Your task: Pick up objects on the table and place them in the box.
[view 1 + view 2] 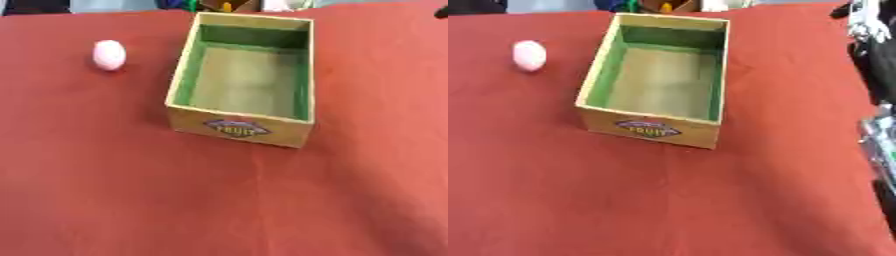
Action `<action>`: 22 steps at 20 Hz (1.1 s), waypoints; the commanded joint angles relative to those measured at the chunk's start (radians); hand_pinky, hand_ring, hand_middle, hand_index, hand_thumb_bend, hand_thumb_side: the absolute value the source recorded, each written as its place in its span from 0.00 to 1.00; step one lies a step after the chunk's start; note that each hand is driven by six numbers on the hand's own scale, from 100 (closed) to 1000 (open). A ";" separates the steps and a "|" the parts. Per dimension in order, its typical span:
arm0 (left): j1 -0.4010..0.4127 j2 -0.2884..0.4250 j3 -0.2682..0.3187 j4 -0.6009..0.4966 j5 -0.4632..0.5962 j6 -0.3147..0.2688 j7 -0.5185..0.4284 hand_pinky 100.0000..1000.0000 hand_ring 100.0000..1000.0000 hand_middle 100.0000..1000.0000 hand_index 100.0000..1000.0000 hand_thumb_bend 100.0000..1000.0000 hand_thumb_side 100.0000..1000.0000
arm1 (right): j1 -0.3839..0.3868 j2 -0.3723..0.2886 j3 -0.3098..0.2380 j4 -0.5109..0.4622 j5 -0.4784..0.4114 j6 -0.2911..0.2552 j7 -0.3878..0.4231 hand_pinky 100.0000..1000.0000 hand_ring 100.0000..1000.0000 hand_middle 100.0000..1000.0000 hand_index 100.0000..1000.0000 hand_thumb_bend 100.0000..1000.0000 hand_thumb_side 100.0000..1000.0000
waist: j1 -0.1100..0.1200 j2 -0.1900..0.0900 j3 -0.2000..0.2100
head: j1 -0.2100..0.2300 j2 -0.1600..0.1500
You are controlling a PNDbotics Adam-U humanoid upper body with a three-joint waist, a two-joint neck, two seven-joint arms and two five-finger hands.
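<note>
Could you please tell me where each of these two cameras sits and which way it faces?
Left eye view: in the head, looking down at the red table; no robot body is clearly visible.
Right eye view: beside it, same aim; black-and-silver arm parts line its right edge.
Both share the open yellow cardboard box with green lining and a pale pink egg-shaped object.

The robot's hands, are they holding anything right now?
Nothing is held. The pale egg-shaped thing lies alone on the red table, left of the empty box. No fingers show clearly.
</note>
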State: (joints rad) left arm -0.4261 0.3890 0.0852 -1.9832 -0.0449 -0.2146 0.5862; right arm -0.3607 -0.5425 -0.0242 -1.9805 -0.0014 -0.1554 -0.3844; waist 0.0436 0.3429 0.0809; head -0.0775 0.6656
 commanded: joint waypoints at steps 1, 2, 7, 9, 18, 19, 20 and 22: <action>-0.019 0.038 -0.003 -0.017 -0.002 -0.002 -0.010 0.58 0.71 0.68 0.73 0.00 0.88 | -0.012 -0.029 -0.004 -0.019 0.007 -0.004 0.001 0.45 0.59 0.55 0.76 0.00 0.50 | 0.000 -0.013 -0.001 | -0.002 -0.020; -0.022 0.039 -0.004 -0.017 -0.002 -0.002 -0.012 0.58 0.71 0.68 0.73 0.00 0.88 | -0.012 -0.029 -0.003 -0.019 0.007 -0.004 0.001 0.45 0.59 0.55 0.76 0.00 0.50 | 0.000 -0.012 -0.001 | -0.001 -0.022; -0.038 0.054 -0.007 -0.017 -0.013 0.010 -0.015 0.58 0.71 0.69 0.73 0.00 0.86 | -0.015 -0.030 -0.001 -0.019 0.004 -0.008 0.000 0.45 0.59 0.56 0.77 0.00 0.52 | 0.001 -0.008 -0.003 | 0.002 -0.021; -0.052 0.071 -0.005 -0.017 -0.042 0.037 -0.017 0.57 0.71 0.69 0.73 0.00 0.85 | -0.016 -0.031 0.000 -0.019 -0.001 -0.020 -0.004 0.45 0.59 0.56 0.77 0.00 0.53 | 0.001 -0.007 -0.004 | 0.003 -0.015; -0.150 0.199 -0.015 0.006 -0.311 0.306 -0.102 0.57 0.71 0.70 0.74 0.00 0.82 | -0.014 -0.031 0.003 -0.019 0.004 -0.076 -0.019 0.50 0.62 0.59 0.78 0.00 0.55 | 0.017 -0.005 -0.035 | 0.025 -0.006; -0.160 0.213 -0.018 0.019 -0.343 0.323 -0.116 0.57 0.71 0.70 0.75 0.00 0.81 | -0.013 -0.031 0.003 -0.019 0.010 -0.083 -0.021 0.50 0.63 0.59 0.79 0.00 0.56 | 0.019 -0.006 -0.040 | 0.029 -0.005; -0.170 0.225 -0.022 0.034 -0.371 0.337 -0.130 0.57 0.71 0.70 0.74 0.00 0.81 | -0.011 -0.031 0.004 -0.019 0.015 -0.090 -0.022 0.50 0.63 0.60 0.79 0.00 0.56 | 0.020 -0.006 -0.045 | 0.033 -0.005; -0.189 0.245 -0.031 0.066 -0.413 0.355 -0.166 0.57 0.71 0.71 0.74 0.00 0.80 | -0.009 -0.031 0.007 -0.019 0.023 -0.095 -0.021 0.50 0.63 0.59 0.79 0.00 0.55 | 0.023 -0.007 -0.054 | 0.041 -0.008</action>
State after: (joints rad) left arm -0.5985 0.5875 0.0538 -1.9252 -0.4264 0.1247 0.4388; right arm -0.3626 -0.5455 -0.0170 -1.9805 0.0093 -0.2415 -0.4053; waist 0.0679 0.3544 0.0249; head -0.0444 0.6583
